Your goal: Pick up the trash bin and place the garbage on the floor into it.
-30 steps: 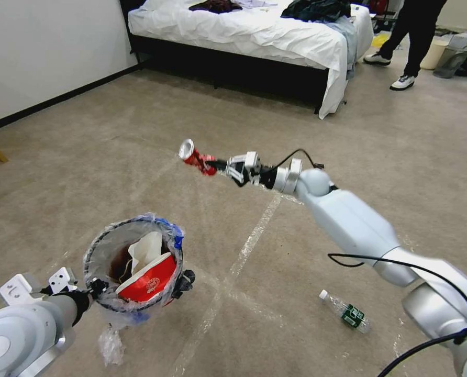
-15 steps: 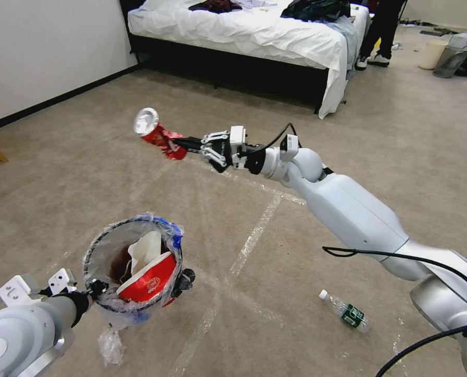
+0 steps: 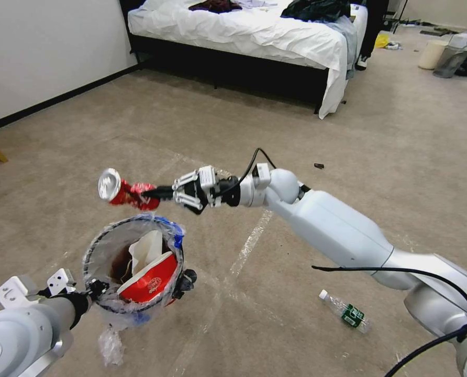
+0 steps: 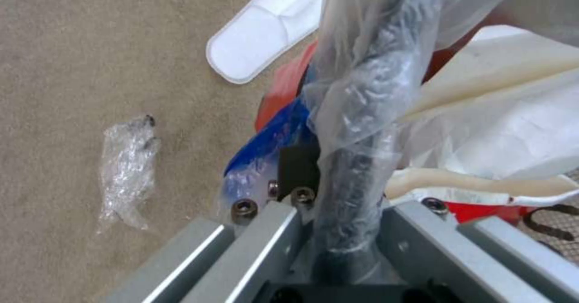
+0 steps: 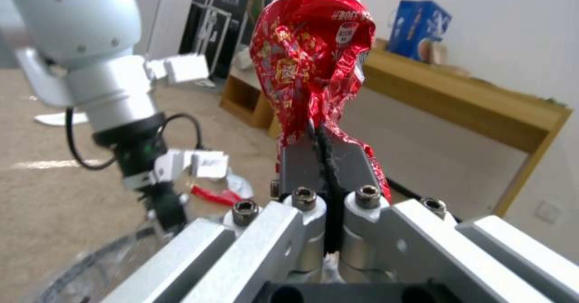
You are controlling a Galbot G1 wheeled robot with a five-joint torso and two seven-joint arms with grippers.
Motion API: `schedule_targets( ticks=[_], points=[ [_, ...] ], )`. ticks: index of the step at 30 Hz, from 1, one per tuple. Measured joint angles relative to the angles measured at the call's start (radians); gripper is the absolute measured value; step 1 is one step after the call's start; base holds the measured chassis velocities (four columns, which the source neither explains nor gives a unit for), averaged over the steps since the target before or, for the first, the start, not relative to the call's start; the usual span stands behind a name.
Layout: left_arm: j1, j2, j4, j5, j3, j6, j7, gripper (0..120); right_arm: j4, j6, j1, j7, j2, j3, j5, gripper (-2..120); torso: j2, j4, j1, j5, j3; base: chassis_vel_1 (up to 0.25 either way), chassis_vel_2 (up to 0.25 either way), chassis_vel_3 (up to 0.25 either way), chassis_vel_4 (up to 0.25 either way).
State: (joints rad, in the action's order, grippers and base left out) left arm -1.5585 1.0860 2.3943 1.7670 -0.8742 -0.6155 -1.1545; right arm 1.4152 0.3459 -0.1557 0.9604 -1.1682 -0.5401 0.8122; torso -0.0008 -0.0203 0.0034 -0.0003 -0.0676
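The trash bin (image 3: 103, 246), dark-rimmed with a clear bag lining, hangs just above the floor (image 3: 348, 157) at the lower left. My left gripper (image 3: 95, 289) is shut on its near rim (image 4: 356, 149). Inside lie a crushed red-and-white cup (image 3: 149, 280) and white paper (image 3: 144, 248). My right gripper (image 3: 152, 192) is shut on a crushed red can (image 3: 121, 191), held level just above the bin's far rim. The can (image 5: 310, 59) stands pinched between the fingers (image 5: 298, 167) in the right wrist view. More garbage lies on the carpet: a green-labelled bottle (image 3: 346, 312) and a clear wrapper (image 3: 109, 345).
A bed (image 3: 254, 31) with white sheets stands at the back, a wall (image 3: 40, 47) runs along the left. A flat white slipper-like piece (image 4: 265, 27) lies on the carpet on the near side of the bin. A small dark scrap (image 3: 319, 166) sits past my right arm. Pale tape lines (image 3: 249, 241) cross the carpet.
My right arm has swung left and slightly up with the can, from mid-floor to just over the bin's far rim. The bin and left arm have stayed put.
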Motion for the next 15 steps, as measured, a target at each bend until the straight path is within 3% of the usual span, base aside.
schedule_targets(
  ticks=[15],
  points=[
    [-0.012, 0.009, 0.015, -0.01, 0.003, -0.001, 0.003, 0, -0.024, 0.01, -0.028, 0.007, -0.044, -0.071, -0.055, 0, 0.0, 0.0, 0.0, 0.0001, 0.0, 0.0, 0.0, 0.0, 0.0]
  ],
)
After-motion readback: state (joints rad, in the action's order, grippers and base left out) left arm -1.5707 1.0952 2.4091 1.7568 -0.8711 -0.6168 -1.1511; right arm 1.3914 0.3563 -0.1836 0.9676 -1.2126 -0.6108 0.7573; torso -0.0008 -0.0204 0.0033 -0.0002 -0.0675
